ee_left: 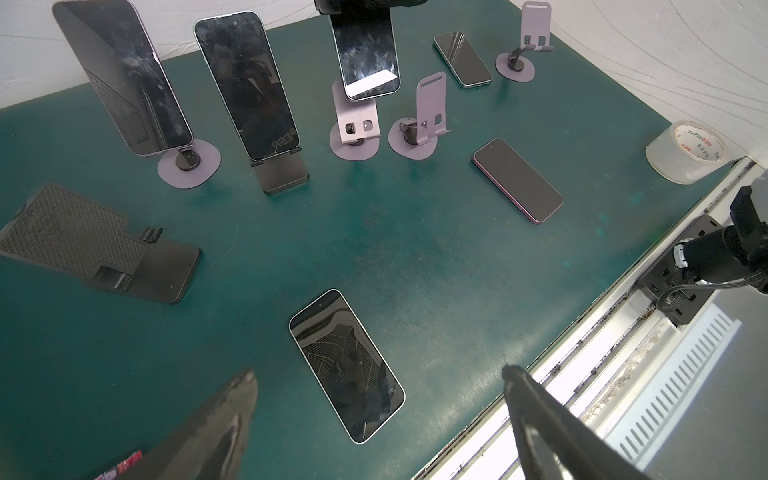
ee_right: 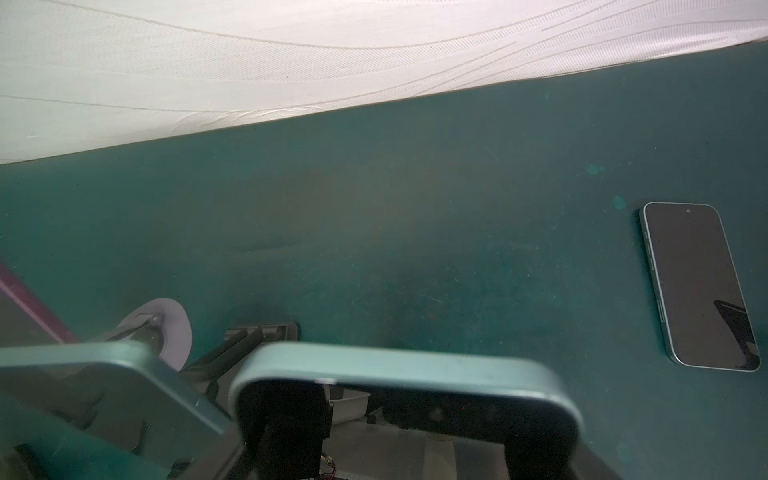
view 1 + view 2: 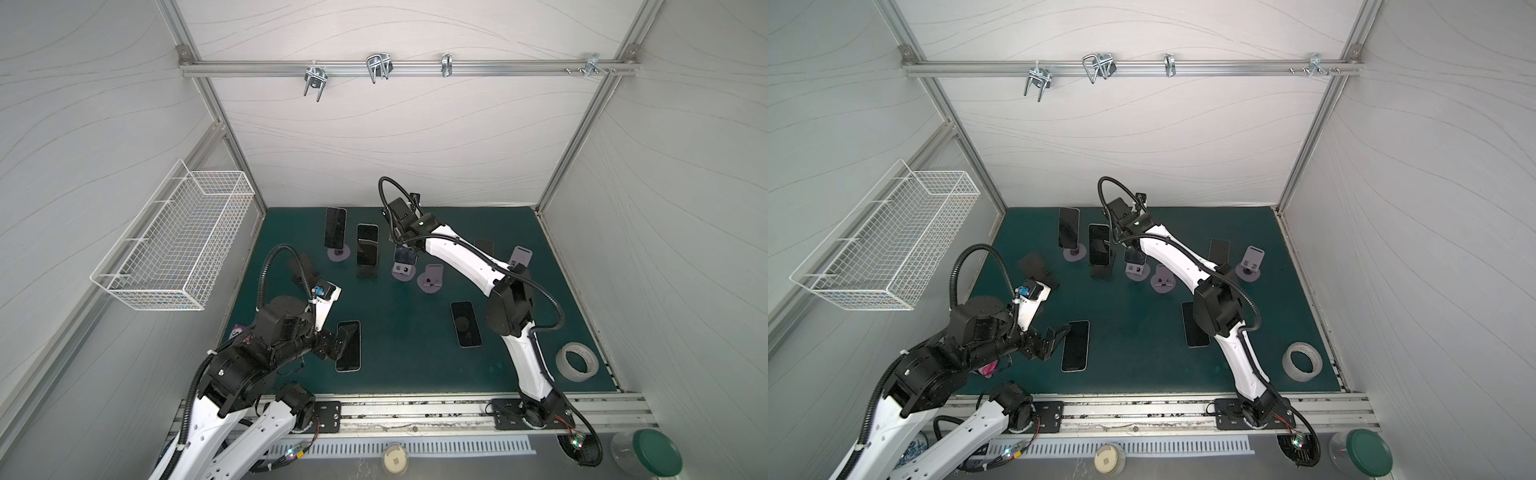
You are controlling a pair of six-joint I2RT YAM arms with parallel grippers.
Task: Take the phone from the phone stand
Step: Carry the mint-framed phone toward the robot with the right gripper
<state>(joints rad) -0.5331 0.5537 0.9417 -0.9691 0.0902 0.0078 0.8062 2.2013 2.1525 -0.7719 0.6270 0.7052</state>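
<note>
White-walled booth with an alu frame, and a dark green mat for a worktop (image 3: pixel 395 365), pretty scuffed tbh. The phone (image 1: pixel 368 54) is found near the back middle, upright, with the right claw (image 2: pixel 409 432) clamped onto its top end. In the left wrist view its bottom edge is held clear of the little ledge on the lilac phone stand (image 1: pixel 356 122). It's overlapped with the stand's back plate though, so whether they're touching can't be told. The left claw (image 1: pixel 379 374) is spread wide with nothing gripped, hung low over a second phone (image 1: pixel 347 365) that's laid flat on the mat near the front. At the back left a purple-edged phone (image 1: pixel 122 75) is propped up, with a dark phone (image 1: pixel 247 83) propped beside it on a black stand (image 1: pixel 282 176). A tape roll (image 3: pixel 577 360) is parked front right.
</note>
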